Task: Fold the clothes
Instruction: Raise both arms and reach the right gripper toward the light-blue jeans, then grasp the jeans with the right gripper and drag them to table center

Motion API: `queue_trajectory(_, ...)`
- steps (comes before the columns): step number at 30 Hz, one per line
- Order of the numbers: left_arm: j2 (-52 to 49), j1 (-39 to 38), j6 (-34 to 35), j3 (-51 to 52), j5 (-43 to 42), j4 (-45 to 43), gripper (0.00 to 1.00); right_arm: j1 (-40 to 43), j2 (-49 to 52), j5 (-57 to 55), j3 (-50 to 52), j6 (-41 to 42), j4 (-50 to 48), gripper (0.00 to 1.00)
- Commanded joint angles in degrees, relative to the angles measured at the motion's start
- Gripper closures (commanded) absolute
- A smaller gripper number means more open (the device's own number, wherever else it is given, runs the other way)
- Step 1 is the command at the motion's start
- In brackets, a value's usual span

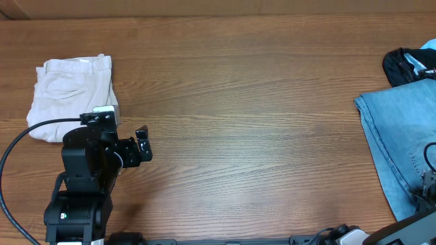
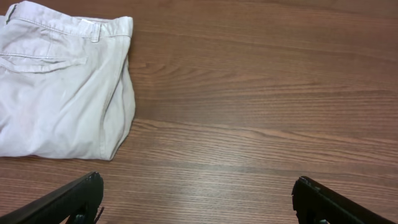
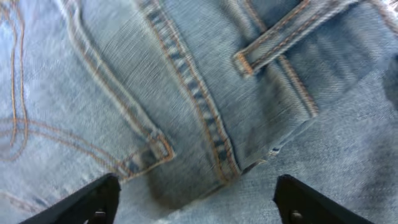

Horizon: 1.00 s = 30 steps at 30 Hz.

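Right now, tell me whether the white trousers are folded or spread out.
Folded. The white trousers sit as a compact bundle, with stacked layers showing along one edge; no legs stretch out.

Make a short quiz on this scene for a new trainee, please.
1. True or false: the left gripper and the right gripper are both open.
2. Fill in: the folded trousers lie beside the ____ gripper.
3. Under the right gripper lies: A) trousers B) jeans C) black garment.
Key: 1 true; 2 left; 3 B.
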<state>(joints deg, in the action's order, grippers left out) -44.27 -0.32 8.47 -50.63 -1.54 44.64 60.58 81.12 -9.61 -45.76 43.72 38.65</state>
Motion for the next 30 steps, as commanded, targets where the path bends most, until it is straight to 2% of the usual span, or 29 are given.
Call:
queue_trajectory(1, 0.1, 0.3, -0.3, -1.6, -1.0, -0.1, 0.0, 0.7, 0.2, -1.3, -1.5, 2.8, -0.6, 0.2)
queue_trajectory(5, 0.1, 0.3, -0.1, -1.6, -1.0, -0.1, 0.0, 0.7, 1.4, -1.3, -1.5, 2.8, -1.0, 0.27)
queue_trajectory(13, 0.1, 0.3, -0.1, -1.6, -1.1, -0.1, 0.0, 0.7, 4.7, -2.2, -1.5, 2.8, -2.9, 0.32)
queue_trajectory(15, 0.1, 0.3, -0.1, -1.6, -1.1, -0.1, 0.0, 0.7, 4.7, -1.9, -1.5, 2.8, -3.5, 0.44)
queue_trajectory(18, 0.1, 0.3, -0.1, -1.6, -1.1, -0.2, 0.0, 0.7, 4.7, -1.3, -1.5, 2.8, -4.0, 0.7)
queue_trajectory(20, 0.1, 0.3, -0.1, -1.6, -1.1, -0.3, 0.0, 0.7, 4.7, -1.3, -1.5, 2.8, -4.1, 0.92)
queue_trajectory(21, 0.1, 0.3, -0.1, -1.6, -1.1, -0.3, 0.0, 0.7, 4.7, -1.2, -1.5, 2.8, -4.1, 0.96)
queue_trajectory(25, 0.1, 0.3, -0.1, -1.6, -1.1, -0.3, 0.0, 0.5, 4.3, 4.3, -3.2, -2.3, -4.8, 0.96)
queue_trajectory(30, 0.1, 0.3, -0.1, -1.6, -1.1, -0.5, 0.0, -2.9, 1.9, 18.7, -11.4, -11.8, -4.5, 0.96)
